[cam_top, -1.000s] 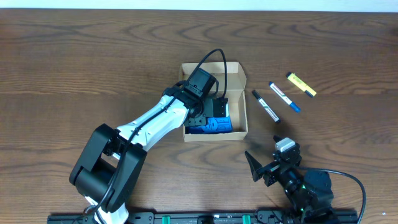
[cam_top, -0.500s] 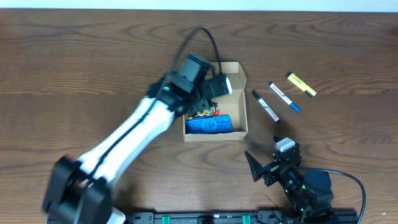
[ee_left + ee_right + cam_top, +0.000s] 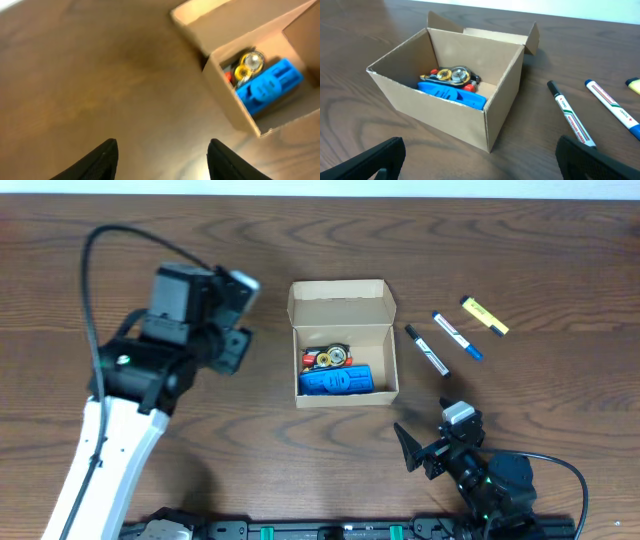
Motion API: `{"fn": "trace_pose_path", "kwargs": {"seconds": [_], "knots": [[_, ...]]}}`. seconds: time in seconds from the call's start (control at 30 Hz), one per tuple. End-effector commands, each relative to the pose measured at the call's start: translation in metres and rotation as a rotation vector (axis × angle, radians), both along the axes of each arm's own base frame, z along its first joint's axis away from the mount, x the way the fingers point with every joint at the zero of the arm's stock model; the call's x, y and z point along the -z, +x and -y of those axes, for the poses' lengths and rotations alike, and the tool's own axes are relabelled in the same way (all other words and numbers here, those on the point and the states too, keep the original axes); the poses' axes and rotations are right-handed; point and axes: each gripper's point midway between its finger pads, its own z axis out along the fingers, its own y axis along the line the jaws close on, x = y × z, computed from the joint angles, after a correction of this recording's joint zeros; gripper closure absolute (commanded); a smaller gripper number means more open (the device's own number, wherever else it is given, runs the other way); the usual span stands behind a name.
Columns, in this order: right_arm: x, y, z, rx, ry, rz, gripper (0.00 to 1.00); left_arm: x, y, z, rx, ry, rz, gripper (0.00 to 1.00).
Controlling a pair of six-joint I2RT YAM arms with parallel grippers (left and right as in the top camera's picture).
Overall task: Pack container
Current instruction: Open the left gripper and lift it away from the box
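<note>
The container is a small tan cardboard box standing open at mid-table, its flap lid folded back at the far side. Inside lie a blue plastic item and a yellow-and-red round item. My left gripper hovers left of the box, open and empty; in the left wrist view the left gripper is over bare wood with the box at upper right. My right gripper rests open near the front edge; the right wrist view shows the right gripper facing the box.
Right of the box lie a black marker, a blue-capped marker and a yellow highlighter. The black marker also lies ahead and to the right in the right wrist view.
My left gripper has come up out of the box and swung away to the left, leaving the blue item inside. The right arm has stayed still.
</note>
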Motion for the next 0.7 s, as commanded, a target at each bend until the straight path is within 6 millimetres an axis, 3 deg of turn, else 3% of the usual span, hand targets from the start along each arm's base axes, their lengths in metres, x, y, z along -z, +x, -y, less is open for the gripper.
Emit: {"fn": "trace_pose_path", "kwargs": {"seconds": [0.0,0.1,0.2,0.23,0.3,0.67], "knots": [[0.001,-0.002,-0.005,-0.026,-0.005,0.004,0.01,-0.005,-0.02,-0.001,0.041,-0.032,-0.033,0.42],[0.001,-0.002,-0.004,-0.026,-0.005,0.004,0.01,-0.005,-0.037,0.011,0.114,-0.088,-0.077,0.42],[0.001,-0.002,-0.005,-0.026,-0.005,0.004,0.01,-0.002,-0.044,0.009,0.099,-0.087,-0.106,0.36],[0.001,-0.002,-0.005,-0.026,-0.005,0.004,0.01,-0.001,-0.043,0.006,0.088,-0.071,-0.108,0.31],[0.001,-0.002,-0.005,-0.026,-0.005,0.004,0.01,-0.001,-0.042,0.004,0.083,-0.061,-0.104,0.02],[0.001,-0.002,-0.005,-0.026,-0.005,0.004,0.01,0.001,-0.038,-0.009,0.04,0.005,-0.088,0.05]]}}
